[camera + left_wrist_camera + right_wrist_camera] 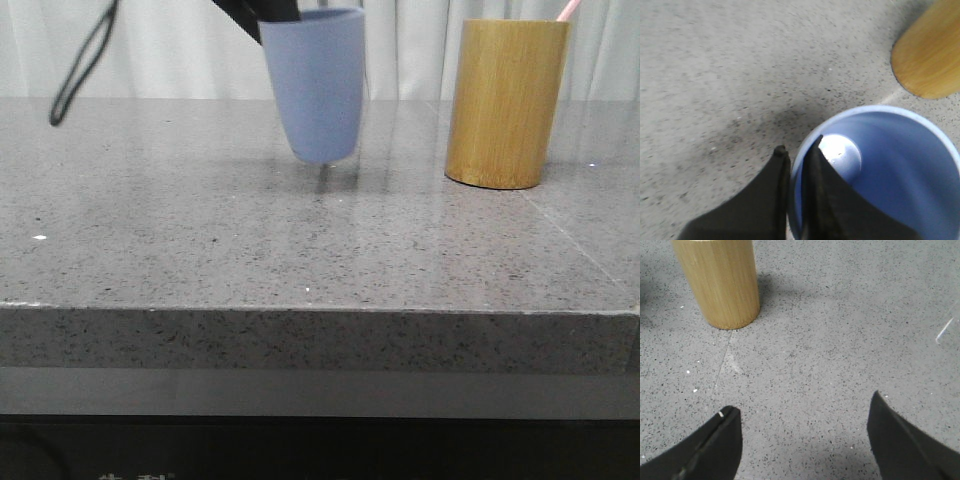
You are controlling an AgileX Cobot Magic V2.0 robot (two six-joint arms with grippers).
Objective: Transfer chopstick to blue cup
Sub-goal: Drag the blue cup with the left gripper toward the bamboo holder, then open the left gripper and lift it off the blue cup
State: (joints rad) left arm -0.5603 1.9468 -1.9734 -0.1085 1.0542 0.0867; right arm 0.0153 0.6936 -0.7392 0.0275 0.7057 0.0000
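Cup (pixel 318 85) pinched at its rim by left claw (pixel 797 150), tilted just above desk (pixel 200 230). Chopstick (pixel 568 10) sits in bamboo holder (pixel 505 100). Right claw (pixel 802 440) wide, empty, likely for pulling it.

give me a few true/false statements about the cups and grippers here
1. The left gripper pinches the blue cup by its rim. True.
2. The blue cup stands flat on the table. False: it is tilted, held by the gripper.
3. The chopstick pokes out of the bamboo cup. True.
4. The right gripper holds the chopstick. False: it is open and empty.
5. The blue cup holds a chopstick. False: it is empty.
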